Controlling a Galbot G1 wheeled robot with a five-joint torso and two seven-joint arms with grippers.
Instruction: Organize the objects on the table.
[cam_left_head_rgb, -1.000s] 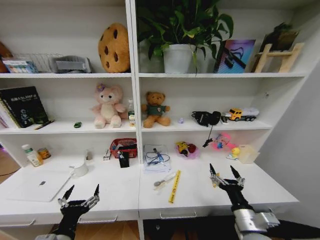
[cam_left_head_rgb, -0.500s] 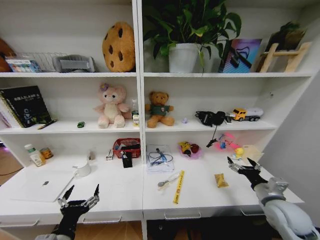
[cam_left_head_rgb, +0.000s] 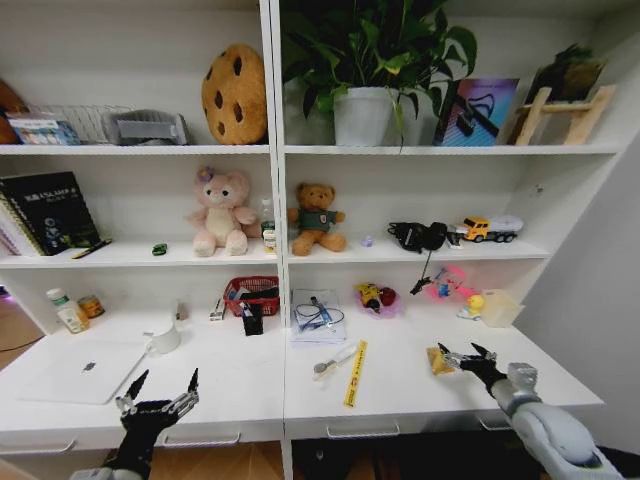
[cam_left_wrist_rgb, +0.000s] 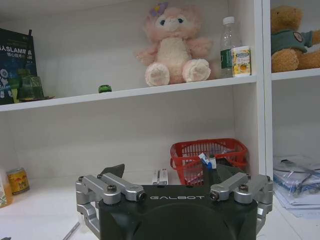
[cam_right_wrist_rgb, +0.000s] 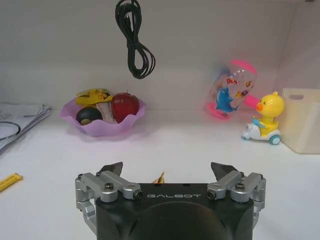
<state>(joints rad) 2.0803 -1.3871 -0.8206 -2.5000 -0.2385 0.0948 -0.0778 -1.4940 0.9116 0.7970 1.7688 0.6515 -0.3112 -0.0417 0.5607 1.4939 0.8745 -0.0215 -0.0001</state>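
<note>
1. Head view: I have the left gripper (cam_left_head_rgb: 160, 391) raised at the near edge of the white bench (cam_left_head_rgb: 230, 385), fingers spread and holding nothing. The silver laptop (cam_left_head_rgb: 80, 370) lies closed just beyond it on the bench's left part, with a white mug (cam_left_head_rgb: 163, 338) behind it. The right gripper (cam_left_head_rgb: 462, 355) sits over the bench's right part, fingers spread, right beside a small yellow packet (cam_left_head_rgb: 438, 361). The yellow measuring strip (cam_left_head_rgb: 353, 372) lies mid-bench beside a spoon (cam_left_head_rgb: 330, 362); bare bench lies between strip and packet. The tiny green toy car (cam_left_head_rgb: 157, 248) sits on the middle shelf by the pink plush bear (cam_left_head_rgb: 217, 212).

2. Left wrist view: my gripper (cam_left_wrist_rgb: 175, 192) is spread, empty. Ahead stand a red basket (cam_left_wrist_rgb: 207, 157) against the back wall and a stack of papers (cam_left_wrist_rgb: 297, 177) next to it. Above, the green-labelled bottle (cam_left_wrist_rgb: 227, 47) stands upright beside the bear on the shelf.

3. Right wrist view: the open fingers of the right gripper straddle the packet's tip (cam_right_wrist_rgb: 160, 177). Clear bench stretches ahead to a purple bowl (cam_right_wrist_rgb: 102, 117), a duck toy (cam_right_wrist_rgb: 262, 125) and a hanging black cable (cam_right_wrist_rgb: 135, 42).
</note>
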